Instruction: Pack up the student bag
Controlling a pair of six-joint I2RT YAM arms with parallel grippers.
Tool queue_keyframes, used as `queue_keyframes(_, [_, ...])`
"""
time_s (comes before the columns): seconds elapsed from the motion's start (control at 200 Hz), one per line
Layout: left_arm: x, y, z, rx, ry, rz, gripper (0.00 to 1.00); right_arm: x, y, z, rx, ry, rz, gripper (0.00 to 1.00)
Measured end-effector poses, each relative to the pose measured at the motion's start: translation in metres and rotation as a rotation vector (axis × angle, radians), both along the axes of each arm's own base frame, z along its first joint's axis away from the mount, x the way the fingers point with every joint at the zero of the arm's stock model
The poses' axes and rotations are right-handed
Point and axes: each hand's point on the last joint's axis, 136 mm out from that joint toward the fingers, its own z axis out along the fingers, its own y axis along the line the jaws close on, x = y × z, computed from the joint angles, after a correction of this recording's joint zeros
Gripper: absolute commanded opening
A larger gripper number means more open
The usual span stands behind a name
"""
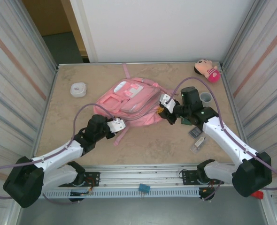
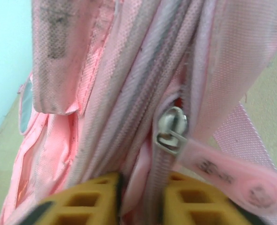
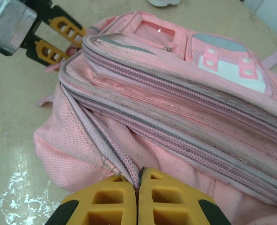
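Note:
The student bag (image 1: 129, 101), a large pink backpack, lies flat in the middle of the table. My left gripper (image 1: 118, 125) is at its near-left edge. In the left wrist view that gripper (image 2: 143, 180) is closing on the bag's zipper band (image 2: 157, 187), just below a silver slider (image 2: 171, 129) with a pink pull tab (image 2: 227, 171). My right gripper (image 1: 166, 111) is at the bag's right edge. The right wrist view shows that gripper (image 3: 138, 173) shut on a fold of the zipper seam (image 3: 124, 164) of the bag (image 3: 185, 98), with the left gripper's yellow fingers (image 3: 54, 35) at the far side.
A small white round case (image 1: 78, 89) sits left of the bag. A pink plush doll (image 1: 207, 70) lies in the far right corner, a grey cup (image 1: 205, 97) near it. Small flat items (image 1: 198, 138) lie beside the right arm. Metal walls close in both sides.

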Motion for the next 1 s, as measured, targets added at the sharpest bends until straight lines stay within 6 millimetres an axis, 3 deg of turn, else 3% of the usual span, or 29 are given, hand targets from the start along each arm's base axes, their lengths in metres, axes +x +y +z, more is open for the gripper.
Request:
queue_keyframes(0.15, [-0.009, -0.009, 0.006, -0.015, -0.007, -0.047, 0.00, 0.009, -0.009, -0.002, 0.000, 0.025, -0.071, 0.00])
queue_keyframes(0.246, [-0.017, -0.013, 0.014, -0.050, -0.013, -0.063, 0.00, 0.014, -0.014, -0.009, -0.002, 0.066, -0.127, 0.23])
queue_keyframes(0.316, [-0.023, -0.013, 0.016, -0.071, -0.010, -0.068, 0.00, 0.013, -0.018, -0.018, 0.000, 0.110, -0.162, 0.49])
queue_keyframes(0.451, [-0.034, -0.009, 0.004, -0.061, 0.029, -0.077, 0.00, 0.001, -0.027, -0.026, -0.002, 0.167, -0.221, 0.67])
queue_keyframes(0.626, [-0.041, -0.011, 0.005, -0.063, 0.040, -0.105, 0.00, -0.025, -0.020, 0.015, 0.052, 0.061, -0.200, 0.76])
queue_keyframes(0.697, [-0.043, -0.011, 0.007, -0.062, 0.034, -0.113, 0.00, -0.034, -0.009, 0.020, 0.035, 0.025, -0.156, 0.77])
queue_keyframes(0.827, [-0.046, -0.009, 0.012, -0.066, 0.015, -0.122, 0.00, -0.036, 0.022, 0.008, -0.059, 0.025, -0.061, 0.83])
queue_keyframes(1.002, [-0.047, -0.009, 0.015, -0.070, 0.004, -0.125, 0.00, -0.041, 0.051, -0.033, -0.184, 0.083, 0.049, 0.87])
